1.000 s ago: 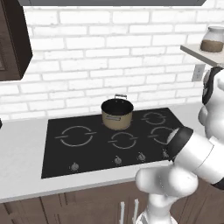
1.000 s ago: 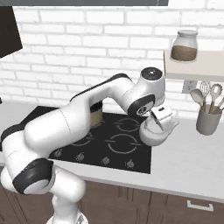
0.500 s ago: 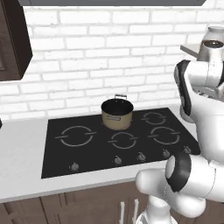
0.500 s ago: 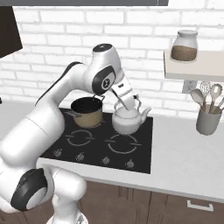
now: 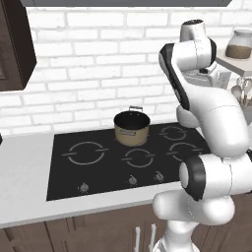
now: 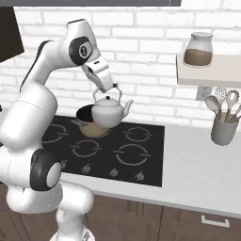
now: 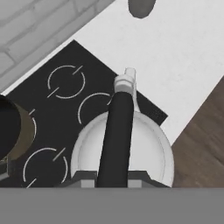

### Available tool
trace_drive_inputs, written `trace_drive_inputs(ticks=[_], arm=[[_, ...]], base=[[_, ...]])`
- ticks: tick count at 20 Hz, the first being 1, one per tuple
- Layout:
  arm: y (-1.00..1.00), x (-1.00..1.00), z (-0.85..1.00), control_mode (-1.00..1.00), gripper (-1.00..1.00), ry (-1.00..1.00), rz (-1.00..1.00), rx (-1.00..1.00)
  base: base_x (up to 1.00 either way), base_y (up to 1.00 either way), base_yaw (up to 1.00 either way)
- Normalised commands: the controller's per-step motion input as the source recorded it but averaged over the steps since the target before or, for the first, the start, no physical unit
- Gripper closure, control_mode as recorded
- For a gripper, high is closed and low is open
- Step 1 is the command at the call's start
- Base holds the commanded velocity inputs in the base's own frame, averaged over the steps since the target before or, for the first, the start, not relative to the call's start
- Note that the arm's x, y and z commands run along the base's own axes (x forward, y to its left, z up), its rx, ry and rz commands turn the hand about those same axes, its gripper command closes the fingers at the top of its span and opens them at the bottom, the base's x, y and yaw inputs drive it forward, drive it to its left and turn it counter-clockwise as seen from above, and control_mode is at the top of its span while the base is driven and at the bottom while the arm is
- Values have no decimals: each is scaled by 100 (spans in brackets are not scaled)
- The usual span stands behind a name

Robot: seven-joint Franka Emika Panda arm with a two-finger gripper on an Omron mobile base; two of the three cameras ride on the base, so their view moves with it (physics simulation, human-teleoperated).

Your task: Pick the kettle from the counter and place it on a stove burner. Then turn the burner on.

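The silvery-white kettle [image 6: 109, 113] hangs by its arched handle above the black cooktop [image 6: 150, 160], just in front of the tan pot. My gripper [image 6: 107, 89] is shut on the handle's top. In the hand view the kettle [image 7: 144, 153] sits right below the gripper [image 7: 111, 177], with the dark handle running up the middle and the spout pointing away. The largest burner ring [image 5: 86, 152] lies bare at the cooktop's left; in the right base view this ring [image 6: 54, 134] is partly behind my arm. The pale counter [image 6: 197, 164] spreads to the right.
A tan pot [image 5: 131, 129] with a black inside stands on the back middle burner. Knobs [image 5: 132, 180] line the cooktop's front edge. A grey utensil holder [image 6: 223, 129] stands on the right counter under a shelf with a jar [image 6: 197, 49]. A dark cabinet [image 5: 15, 44] hangs upper left.
The arm has carried the kettle leftward and a little higher, from the counter's side over the cooktop's right burners to a spot in front of the tan pot.
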Motion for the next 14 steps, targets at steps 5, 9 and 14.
trace_drive_inputs(ticks=[5, 9, 14], arm=[[100, 43, 2, -100, 100, 13, 0, 0], [100, 40, -12, -100, 100, 12, 0, 2], [100, 33, -32, -100, 100, 11, 0, 6]], base=[[0, 0, 0], [0, 0, 0], [0, 0, 0]])
